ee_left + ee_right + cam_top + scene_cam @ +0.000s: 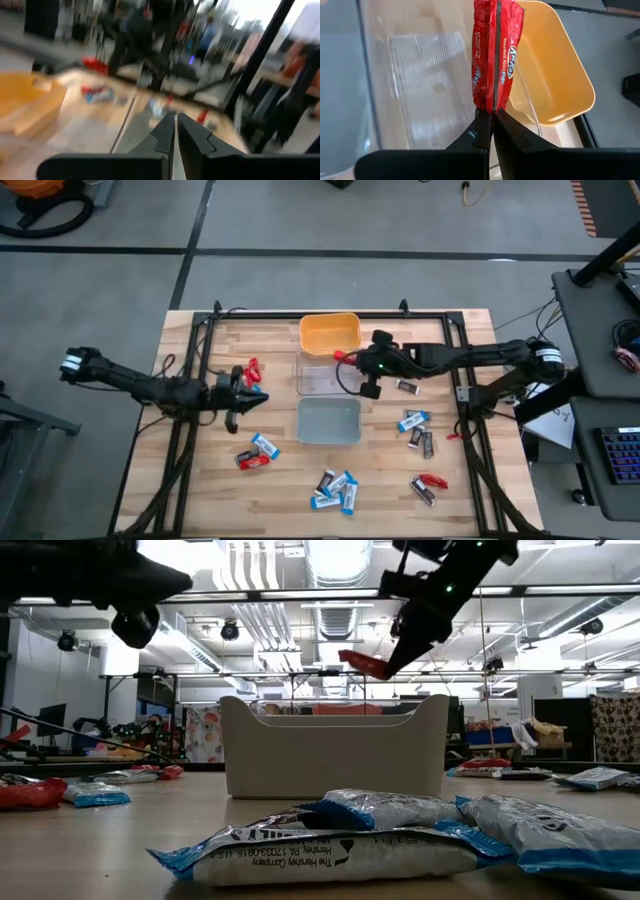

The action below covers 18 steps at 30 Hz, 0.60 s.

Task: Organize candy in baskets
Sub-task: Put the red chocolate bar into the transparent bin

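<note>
On the left side of the table, my left gripper (232, 418) hangs with its fingers pressed together on nothing, next to a couple of red bars (251, 370) on the wood. In the middle the three baskets sit in a row: yellow basket (330, 333) at the far end, clear basket (322, 375) next, grey-blue basket (329, 422) nearest. To the right, my right gripper (491, 116) is clamped on one end of a red candy bar (496, 50), holding it above the edge of the clear basket, near the yellow one. My worry is the thin pinch on the wrapper's end: if it slips or I release too soon, the bar could fall into the clear basket or catch a rim. More bars (335, 489) lie scattered along the near side.
</note>
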Each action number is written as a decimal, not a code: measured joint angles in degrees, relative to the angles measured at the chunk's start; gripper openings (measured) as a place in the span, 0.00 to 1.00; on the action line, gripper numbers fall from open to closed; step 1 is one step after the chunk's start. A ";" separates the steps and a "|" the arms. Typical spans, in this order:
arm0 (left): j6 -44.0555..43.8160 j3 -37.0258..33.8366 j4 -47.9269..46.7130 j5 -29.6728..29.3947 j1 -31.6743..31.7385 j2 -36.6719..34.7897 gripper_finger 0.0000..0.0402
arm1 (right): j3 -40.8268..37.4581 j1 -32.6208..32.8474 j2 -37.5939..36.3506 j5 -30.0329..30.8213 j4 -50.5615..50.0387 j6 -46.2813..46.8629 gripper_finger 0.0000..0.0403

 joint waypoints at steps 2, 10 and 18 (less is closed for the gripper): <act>-2.58 4.67 -11.54 0.00 0.00 1.86 0.01 | 1.05 -0.19 1.83 0.00 -0.30 -0.49 0.02; -13.86 18.09 -45.81 0.03 -0.01 12.50 0.01 | 6.32 -0.30 8.12 0.42 -2.01 -0.55 0.02; -15.55 21.41 -52.65 0.55 -0.81 20.00 0.01 | 9.23 -0.30 10.94 0.13 -2.89 -1.11 0.12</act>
